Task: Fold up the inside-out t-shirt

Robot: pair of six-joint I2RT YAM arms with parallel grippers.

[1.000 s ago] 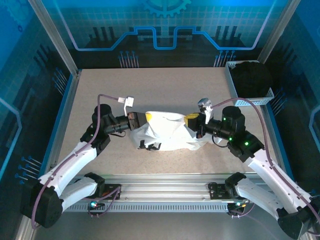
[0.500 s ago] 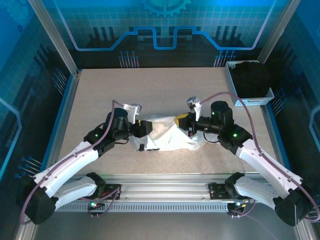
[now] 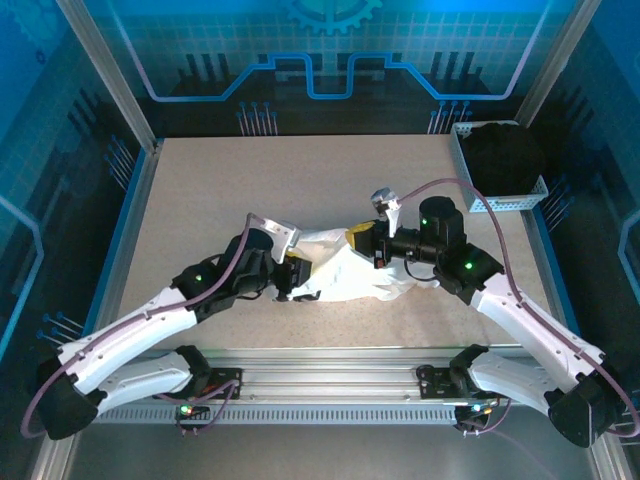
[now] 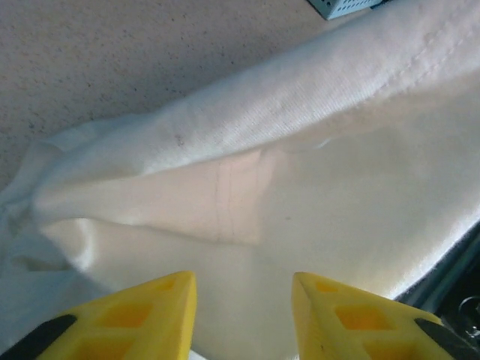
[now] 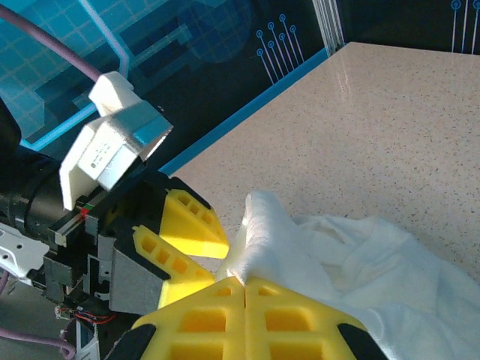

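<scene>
The white t-shirt hangs from my right gripper over the middle of the table, between my two grippers. My right gripper is at the t-shirt's upper right and is shut on a raised fold of the t-shirt; its fingers meet with cloth pinched between them. My left gripper is at the t-shirt's left edge. Its yellow fingers stand apart, with the t-shirt spread just ahead of them. In the right wrist view the left gripper sits close beside the pinched fold, jaws parted.
A pale mesh basket holding a black garment stands at the table's back right corner. Bare speckled tabletop stretches behind the t-shirt. Blue rails and aluminium frame posts border the table.
The right gripper has moved slightly inward. The shirt, stretched between the grippers a second ago, has slackened. The left arm has moved lower.
</scene>
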